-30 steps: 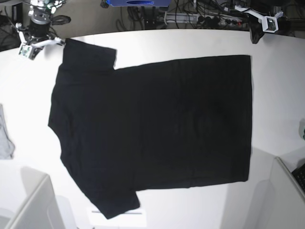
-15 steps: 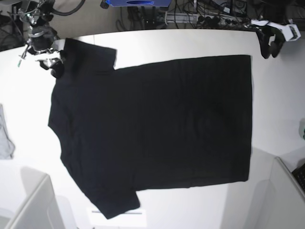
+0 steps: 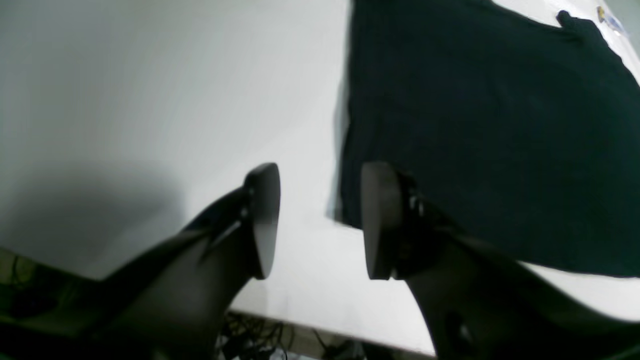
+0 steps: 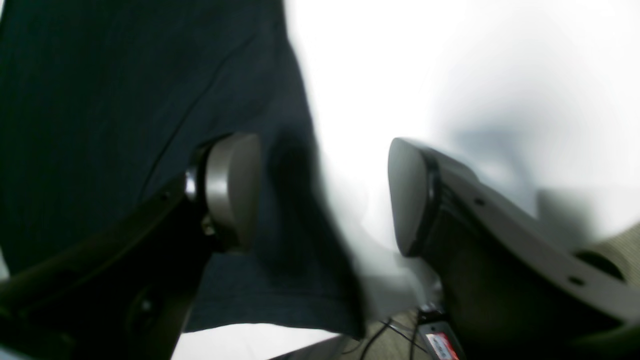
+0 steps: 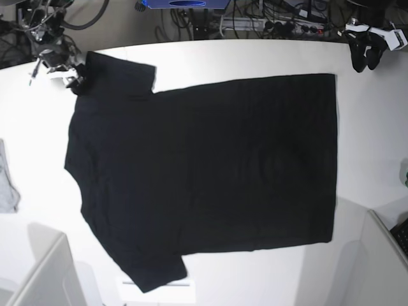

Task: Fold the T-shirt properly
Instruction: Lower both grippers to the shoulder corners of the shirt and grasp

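Note:
The black T-shirt [image 5: 204,166] lies spread flat, plain side up, on the white table [image 5: 255,57]; its sleeves are at the left and its hem at the right. My right gripper [image 5: 73,80] stands open at the far sleeve's corner. In the right wrist view its jaws [image 4: 322,195] straddle the sleeve's edge [image 4: 125,100], one finger [image 4: 232,190] over the cloth. My left gripper [image 5: 368,56] hangs open beyond the far hem corner. In the left wrist view its jaws [image 3: 320,220] hold nothing, and the shirt's corner [image 3: 475,125] lies just behind one finger [image 3: 380,220].
A small grey cloth [image 5: 6,182] lies at the table's left edge. White partitions stand at the front left [image 5: 44,274] and front right [image 5: 382,255]. Cables and a power strip [image 5: 274,25] run behind the table's far edge.
Both grippers have opened. The right gripper has come down to the far sleeve's corner, and the left gripper has swung towards the table's far right edge.

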Robot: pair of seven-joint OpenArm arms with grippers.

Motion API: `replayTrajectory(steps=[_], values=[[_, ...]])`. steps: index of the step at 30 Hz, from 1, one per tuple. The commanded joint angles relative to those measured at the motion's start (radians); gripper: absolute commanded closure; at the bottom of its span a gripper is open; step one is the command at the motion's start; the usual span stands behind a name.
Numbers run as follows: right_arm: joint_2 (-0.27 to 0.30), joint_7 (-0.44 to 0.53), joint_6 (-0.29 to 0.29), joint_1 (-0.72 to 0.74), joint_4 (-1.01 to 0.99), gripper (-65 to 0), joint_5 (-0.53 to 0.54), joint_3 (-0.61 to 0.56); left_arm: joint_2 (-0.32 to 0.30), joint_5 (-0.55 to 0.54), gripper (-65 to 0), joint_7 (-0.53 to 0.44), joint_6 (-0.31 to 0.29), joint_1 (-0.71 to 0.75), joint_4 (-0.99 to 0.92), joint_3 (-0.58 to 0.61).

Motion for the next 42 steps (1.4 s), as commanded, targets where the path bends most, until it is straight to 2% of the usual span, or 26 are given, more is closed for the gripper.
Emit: replayTrajectory(steps=[1, 4, 7, 12, 14, 16, 20, 21, 24, 26, 28, 34, 42], values=[[0.014, 0.017, 0.026, -0.001, 0.006, -37.7, 0.011, 0.000, -0.007, -0.010, -26.7, -0.004, -0.010, 0.014, 0.012, -0.009], [0.015, 0.012, 0.044, -0.005, -0.021, -37.7, 0.011, -0.055, -0.004, -0.012, -26.7, 0.119, -0.010, -0.026, 0.018, -0.011], [0.015, 0.013, 0.044, -0.005, -0.045, -37.7, 0.011, -0.069, 0.000, -0.012, -26.7, 0.200, -0.010, -0.064, 0.015, -0.011], [0.022, 0.013, 0.044, -0.007, -0.070, -37.5, 0.009, -0.070, 0.019, -0.012, -26.8, 0.217, -0.011, -0.080, 0.018, -0.011], [0.023, 0.012, 0.044, -0.008, -0.070, -35.3, 0.009, -0.074, 0.020, -0.012, -26.8, 0.217, -0.011, -0.081, 0.018, -0.009], [0.025, 0.012, 0.044, -0.008, -0.070, -27.2, 0.009, -0.078, 0.020, -0.012, -26.8, 0.218, -0.011, -0.092, 0.015, -0.006], [0.026, 0.012, 0.046, 0.003, -0.114, -1.5, 0.009, -0.074, 0.022, -0.027, -27.3, 0.218, -0.011, -0.100, 0.010, -0.003], [0.026, 0.012, 0.046, 0.010, -0.126, 0.0, 0.009, -0.070, 0.022, -0.052, -29.6, 0.220, -0.011, -0.100, 0.010, -0.003], [0.026, 0.012, 0.046, 0.015, -0.159, 0.0, 0.009, -0.070, 0.019, -0.125, -39.8, 0.221, -0.011, -0.100, 0.010, -0.002], [0.026, 0.012, 0.046, 0.015, -0.166, 0.0, 0.009, -0.077, 0.019, -0.131, -42.6, 0.221, -0.011, -0.103, 0.009, -0.002], [0.026, 0.012, 0.046, 0.015, -0.166, 0.0, 0.009, -0.078, 0.019, -0.131, -42.6, 0.240, -0.011, -0.136, 0.003, 0.011], [0.026, 0.012, 0.046, 0.019, -0.160, 0.0, 0.009, -0.070, 0.031, -0.133, -42.6, 0.488, -0.011, -0.299, -0.157, 0.011], [0.026, 0.012, 0.046, 0.019, -0.160, 0.0, 0.009, -0.069, 0.048, -0.130, -42.6, 0.504, -0.011, -0.337, -0.203, 0.023]])
